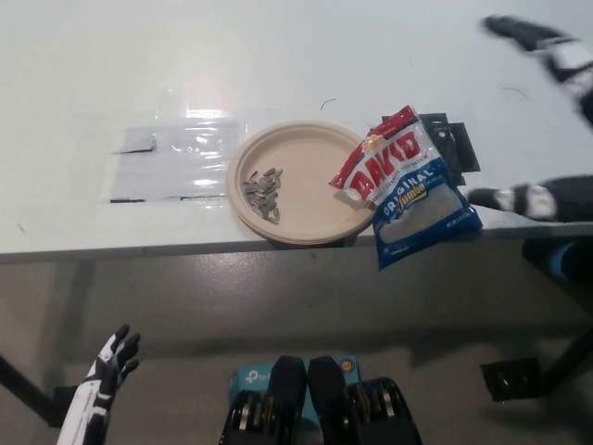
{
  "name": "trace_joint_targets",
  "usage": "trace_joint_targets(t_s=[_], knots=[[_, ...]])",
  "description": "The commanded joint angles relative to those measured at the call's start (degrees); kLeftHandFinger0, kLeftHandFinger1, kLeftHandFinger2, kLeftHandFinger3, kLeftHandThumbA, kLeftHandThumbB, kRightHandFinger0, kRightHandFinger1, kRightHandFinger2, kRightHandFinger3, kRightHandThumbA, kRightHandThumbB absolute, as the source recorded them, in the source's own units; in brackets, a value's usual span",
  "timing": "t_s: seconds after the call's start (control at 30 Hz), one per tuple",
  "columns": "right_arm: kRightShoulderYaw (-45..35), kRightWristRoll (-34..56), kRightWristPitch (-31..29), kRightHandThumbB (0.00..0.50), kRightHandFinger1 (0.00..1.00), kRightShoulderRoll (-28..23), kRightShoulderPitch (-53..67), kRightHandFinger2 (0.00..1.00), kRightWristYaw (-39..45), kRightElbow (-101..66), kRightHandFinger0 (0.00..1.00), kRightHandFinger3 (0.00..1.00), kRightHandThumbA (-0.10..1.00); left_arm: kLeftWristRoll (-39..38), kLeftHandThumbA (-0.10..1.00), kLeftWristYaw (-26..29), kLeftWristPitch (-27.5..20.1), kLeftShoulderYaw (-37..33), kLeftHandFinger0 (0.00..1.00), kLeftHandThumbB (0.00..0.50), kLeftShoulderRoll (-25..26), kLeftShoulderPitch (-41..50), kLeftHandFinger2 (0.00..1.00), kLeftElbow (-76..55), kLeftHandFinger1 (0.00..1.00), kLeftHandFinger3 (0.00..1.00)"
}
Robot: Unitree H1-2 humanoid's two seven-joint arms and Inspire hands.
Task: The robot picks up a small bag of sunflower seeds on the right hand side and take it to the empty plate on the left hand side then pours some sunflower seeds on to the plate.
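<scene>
Your right hand (556,120) sits at the far right edge of view, spread wide and holding nothing: one black finger (519,31) reaches up near the top right corner, another (505,198) pokes in low at the right, and the palm between them is mostly cut off by the frame. The bag (410,185) lies on the counter (278,65) to the left of that hand, clear of both fingers, with the lower finger's tip just beside the bag's bottom right corner. You can see the bag lying flat and tilted, its red top resting over the plate's right rim and its blue bottom hanging past the counter's front edge. The plate (315,167) sits further left of your right hand, touching the bag, and a small heap of seeds (263,193) lies on its left side. Left of the plate, a clear plastic sheet (176,159) lies flat on the counter. A dark patch (454,144) shows from under the bag's upper right edge. Your left hand (104,375) rests low at the bottom left, well below the counter's edge, fingers loosely apart and empty.
</scene>
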Motion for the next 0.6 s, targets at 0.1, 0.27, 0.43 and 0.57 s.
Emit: trace_joint_targets(t_s=[0.1, 0.27, 0.43, 0.57], knots=[[-15.5, 17.0, -1.3, 0.472, 1.0, 5.7, 6.5, 1.0, -18.3, -17.9, 1.0, 1.0, 1.0, -4.0, 1.0, -3.0, -5.5, -1.5, 1.0, 0.219, 0.4, -3.4, 1.0, 1.2, 1.0, 1.0], [-12.3, 16.5, -8.9, 0.468, 1.0, 14.0, 17.3, 1.0, -18.6, -17.9, 1.0, 1.0, 1.0, -4.5, 1.0, -3.5, -6.0, -2.1, 1.0, 0.222, 0.6, -3.6, 1.0, 2.2, 1.0, 1.0], [-5.5, 11.7, -17.8, 0.488, 1.0, 19.8, 30.2, 1.0, -15.2, -8.7, 1.0, 1.0, 1.0, -4.2, 1.0, -3.1, -6.3, -1.9, 1.0, 0.2, 0.5, -3.3, 1.0, 2.3, 1.0, 1.0], [-1.5, 5.2, -28.5, 0.318, 1.0, 21.3, 35.2, 1.0, -15.8, 2.6, 1.0, 1.0, 1.0, -4.4, 1.0, -3.4, -6.4, -2.0, 1.0, 0.209, 0.4, -2.5, 1.0, 2.1, 1.0, 1.0]])
